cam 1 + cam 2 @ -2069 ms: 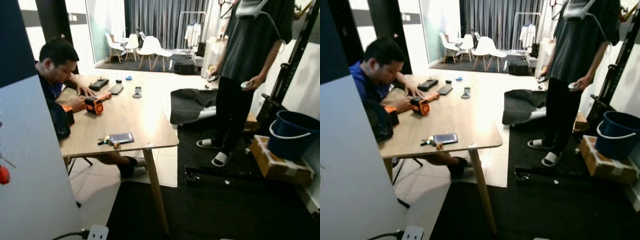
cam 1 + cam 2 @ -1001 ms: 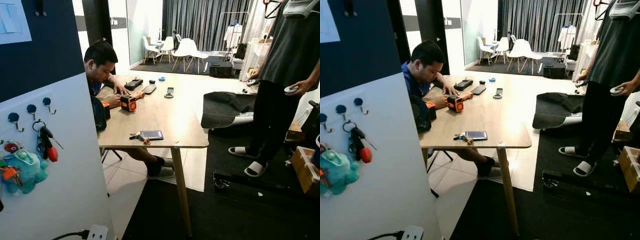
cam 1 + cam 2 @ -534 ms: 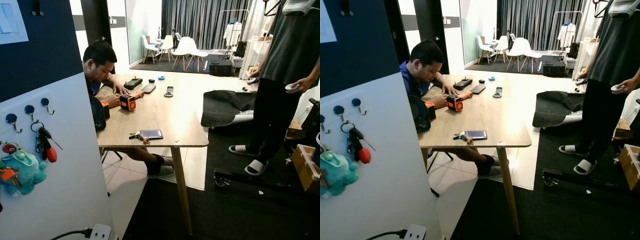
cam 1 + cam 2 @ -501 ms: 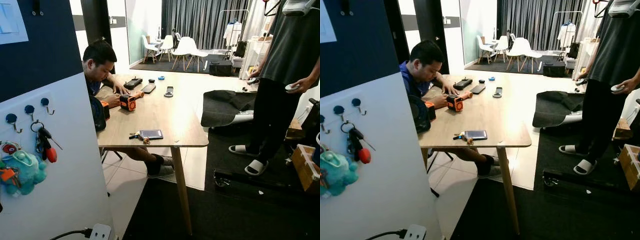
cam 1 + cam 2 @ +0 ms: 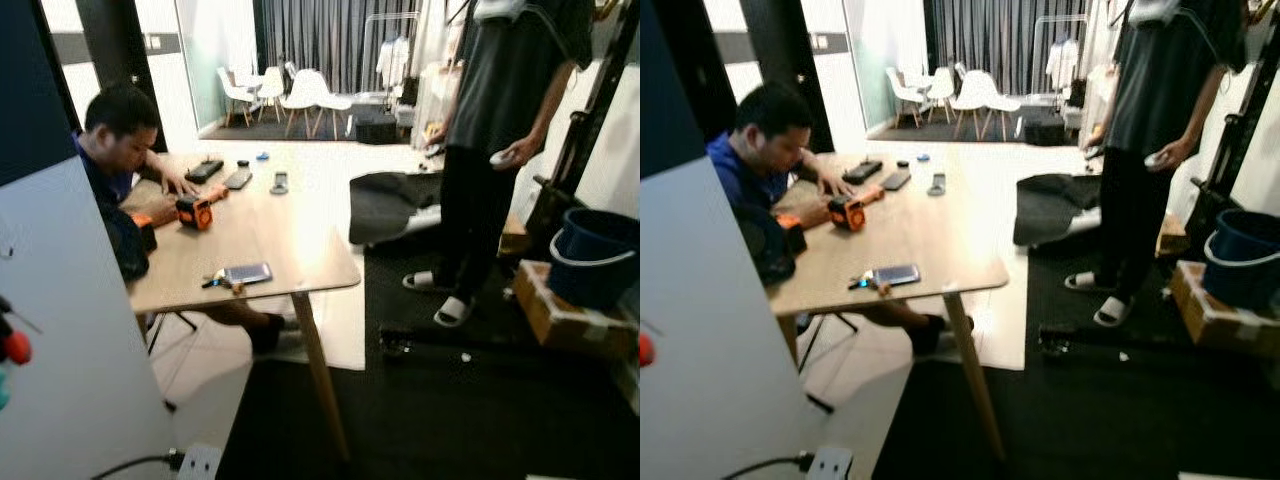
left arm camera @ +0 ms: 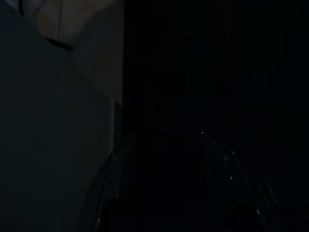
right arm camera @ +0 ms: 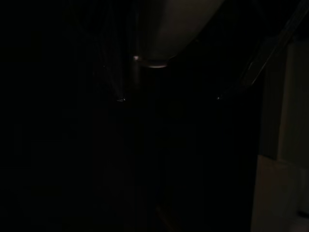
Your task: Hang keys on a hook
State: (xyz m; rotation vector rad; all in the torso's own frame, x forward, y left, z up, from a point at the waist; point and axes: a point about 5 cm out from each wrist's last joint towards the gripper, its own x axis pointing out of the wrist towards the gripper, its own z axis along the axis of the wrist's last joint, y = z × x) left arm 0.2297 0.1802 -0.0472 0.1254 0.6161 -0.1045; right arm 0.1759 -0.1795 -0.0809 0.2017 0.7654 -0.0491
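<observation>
We judge the task barely begun: the small bunch of metal keys (image 5: 212, 281) lies on the light wooden tabletop (image 5: 285, 235), beside a dark phone (image 5: 247, 273), well apart from either pincer; whether those are clenched we cannot tell.

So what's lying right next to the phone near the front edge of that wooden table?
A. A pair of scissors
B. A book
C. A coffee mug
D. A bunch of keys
D: a small bunch of keys lies touching the left end of the phone on the wooden table.
</observation>
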